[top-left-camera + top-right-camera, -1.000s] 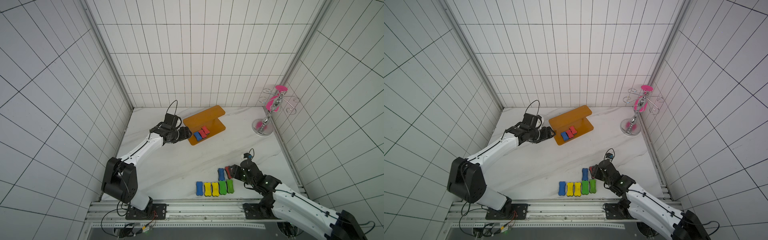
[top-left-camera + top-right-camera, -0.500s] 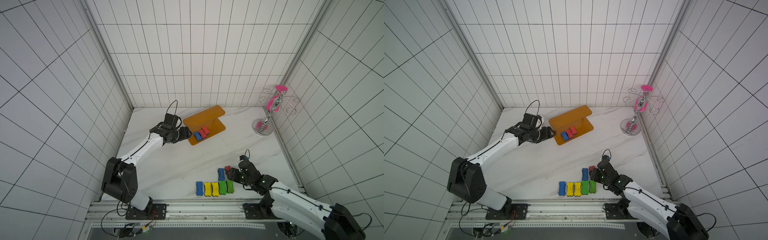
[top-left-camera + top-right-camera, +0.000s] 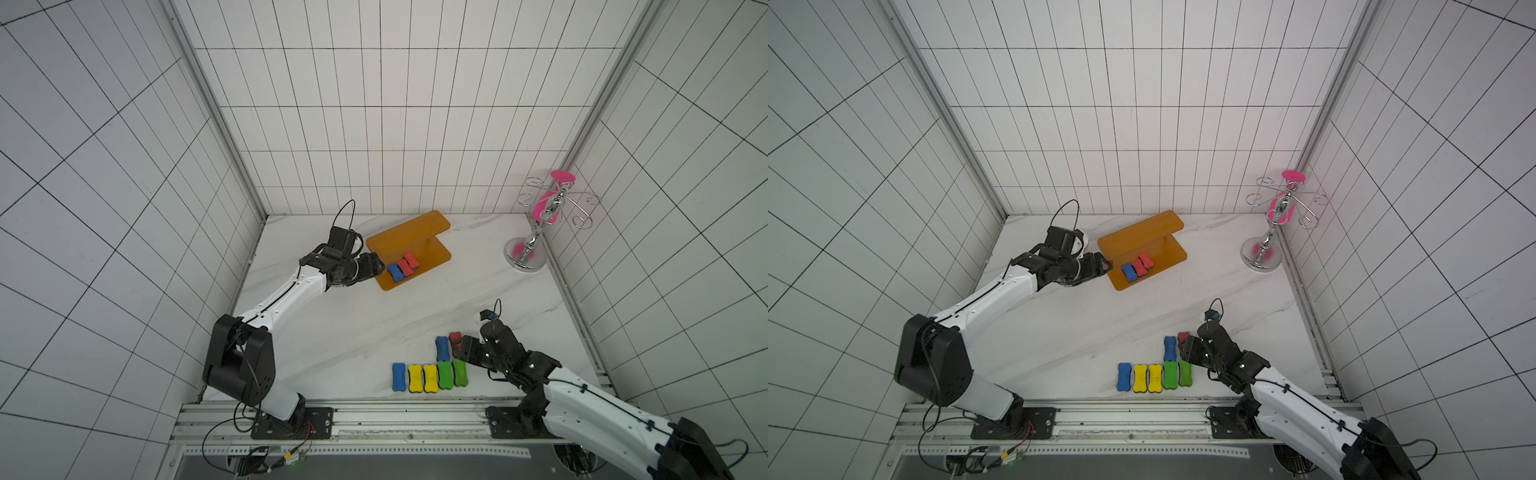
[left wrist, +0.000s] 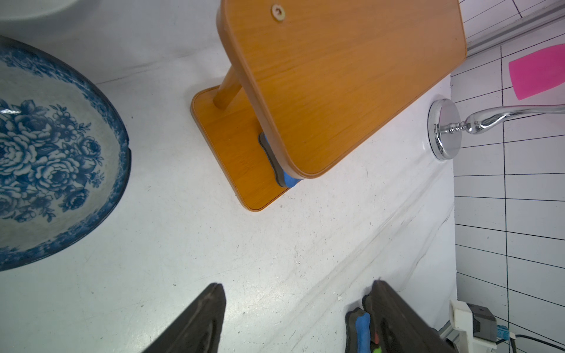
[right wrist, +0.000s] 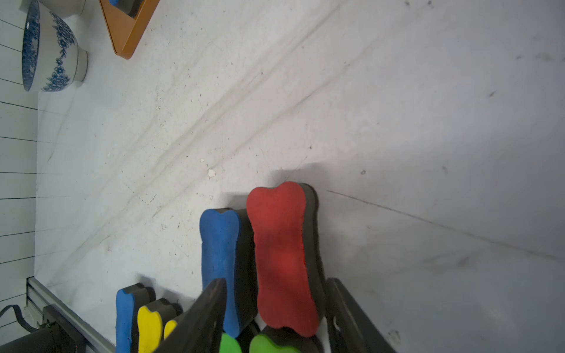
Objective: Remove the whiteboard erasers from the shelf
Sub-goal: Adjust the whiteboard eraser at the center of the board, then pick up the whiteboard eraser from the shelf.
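Between the dark fingers (image 5: 211,305) of the right gripper (image 5: 276,280) lies a red bone-shaped foam whiteboard eraser (image 5: 281,250). It rests on the white marble tabletop (image 5: 397,122), snug against a blue foam eraser (image 5: 218,250), apparently so that it joins the row of blue, yellow and green erasers (image 3: 430,378) just behind the fingertips. The jaws stand half spread and don't look clamped on it.

Ahead of the left gripper (image 3: 377,267) — wide open, empty — three erasers remain on the lower board of the orange-brown two-tier wooden shelf (image 3: 407,232). The blue one (image 3: 394,272) is nearest, so it is probably the next pick.
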Robot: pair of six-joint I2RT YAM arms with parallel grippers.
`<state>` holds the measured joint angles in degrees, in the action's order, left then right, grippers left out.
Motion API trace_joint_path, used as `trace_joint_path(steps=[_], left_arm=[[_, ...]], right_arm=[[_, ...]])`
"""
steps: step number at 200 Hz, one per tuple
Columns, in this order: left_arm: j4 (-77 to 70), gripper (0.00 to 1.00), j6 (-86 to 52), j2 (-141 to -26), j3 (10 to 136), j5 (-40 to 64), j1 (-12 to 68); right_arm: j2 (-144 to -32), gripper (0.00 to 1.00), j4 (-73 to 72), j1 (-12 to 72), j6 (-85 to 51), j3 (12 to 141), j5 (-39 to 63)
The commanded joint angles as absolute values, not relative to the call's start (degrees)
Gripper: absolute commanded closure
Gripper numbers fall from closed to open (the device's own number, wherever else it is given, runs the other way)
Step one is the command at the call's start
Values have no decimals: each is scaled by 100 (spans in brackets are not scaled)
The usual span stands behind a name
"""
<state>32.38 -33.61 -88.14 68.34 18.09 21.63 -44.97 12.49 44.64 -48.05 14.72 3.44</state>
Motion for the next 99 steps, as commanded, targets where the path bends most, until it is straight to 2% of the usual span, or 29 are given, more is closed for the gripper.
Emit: trace_joint_path(steps=[1,39,99], left_arm=[[3175,22,-3357,-8848,6984,1811,2107],[3170,21,-3474,-9103,7272,1826,2041],[3252,22,-3568,-9741,7930,1879,1903]], right_arm=[[-4543,46,1306,4255,-4280,1955,188],[-6497,51,-142,3480,-3521,3196,1393],[-9727,57,-2675,2447,-3990,5036,2938]])
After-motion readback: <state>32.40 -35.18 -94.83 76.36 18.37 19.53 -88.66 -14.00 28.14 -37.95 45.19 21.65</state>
